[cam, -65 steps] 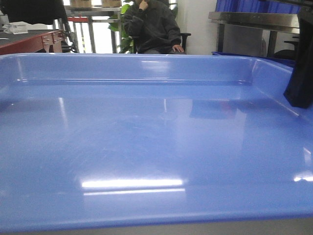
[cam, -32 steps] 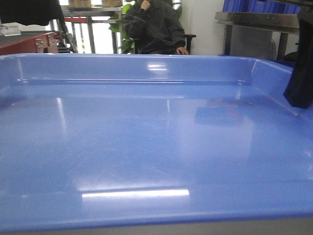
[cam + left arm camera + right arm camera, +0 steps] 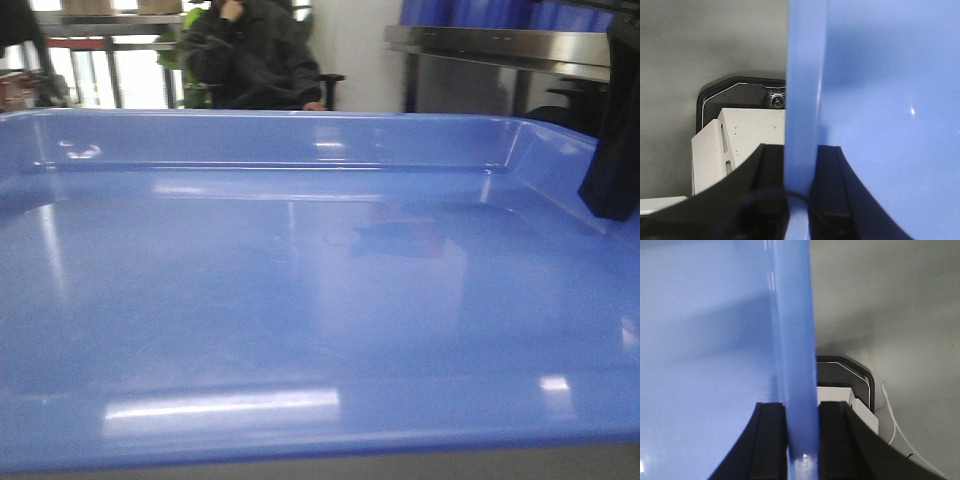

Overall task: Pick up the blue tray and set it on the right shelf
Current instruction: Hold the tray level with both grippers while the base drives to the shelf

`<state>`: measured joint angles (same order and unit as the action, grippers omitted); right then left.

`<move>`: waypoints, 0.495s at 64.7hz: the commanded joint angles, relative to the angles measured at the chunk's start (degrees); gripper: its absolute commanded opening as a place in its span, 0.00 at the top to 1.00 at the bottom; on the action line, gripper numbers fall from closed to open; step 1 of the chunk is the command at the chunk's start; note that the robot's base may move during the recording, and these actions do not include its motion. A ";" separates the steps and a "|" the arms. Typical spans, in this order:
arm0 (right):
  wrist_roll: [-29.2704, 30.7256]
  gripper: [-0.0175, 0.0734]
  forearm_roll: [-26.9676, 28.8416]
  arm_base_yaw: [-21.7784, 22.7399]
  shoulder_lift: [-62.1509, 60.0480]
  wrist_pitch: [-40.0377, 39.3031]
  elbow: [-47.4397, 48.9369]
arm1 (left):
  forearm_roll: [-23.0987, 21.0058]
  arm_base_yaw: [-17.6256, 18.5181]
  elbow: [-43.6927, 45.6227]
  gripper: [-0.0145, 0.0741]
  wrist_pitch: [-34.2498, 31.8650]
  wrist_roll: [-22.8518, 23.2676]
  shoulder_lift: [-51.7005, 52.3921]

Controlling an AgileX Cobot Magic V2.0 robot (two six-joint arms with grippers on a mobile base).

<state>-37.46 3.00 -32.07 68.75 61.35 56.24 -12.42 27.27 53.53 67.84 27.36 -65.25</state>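
Note:
The blue tray (image 3: 300,300) fills nearly the whole front view, level and glossy, its far rim running across the upper part. My left gripper (image 3: 800,150) is shut on the tray's left rim (image 3: 802,90), one black finger on each side. My right gripper (image 3: 801,407) is shut on the right rim (image 3: 792,330) in the same way, and its black body (image 3: 610,150) shows at the tray's right edge. The right shelf (image 3: 500,45), shiny steel with a broad front rail, stands beyond the tray's far right corner.
A person in a dark jacket (image 3: 245,55) sits on a chair behind the tray, left of centre. Dark blue bins (image 3: 480,12) rest on top of the shelf. A red-framed table (image 3: 15,90) shows at the far left. Grey floor and my base (image 3: 740,135) lie below.
The background has slid to the left: the person and the steel shelf both shifted left and more of the shelf shows. The tray stays held in the same place in view.

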 commanded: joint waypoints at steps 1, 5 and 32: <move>-0.41 0.65 -5.16 0.50 -1.43 1.03 1.39 | 3.78 -0.50 1.45 0.89 8.90 0.78 1.28; -0.41 0.65 -5.16 0.50 -1.43 1.03 1.39 | 3.78 -0.50 1.45 0.89 8.90 0.78 1.28; -0.41 0.65 -5.16 0.50 -1.43 1.03 1.39 | 3.78 -0.50 1.45 0.89 8.90 0.78 1.28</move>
<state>-37.46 3.00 -32.07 68.75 61.35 56.24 -12.42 27.27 53.53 67.84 27.36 -65.25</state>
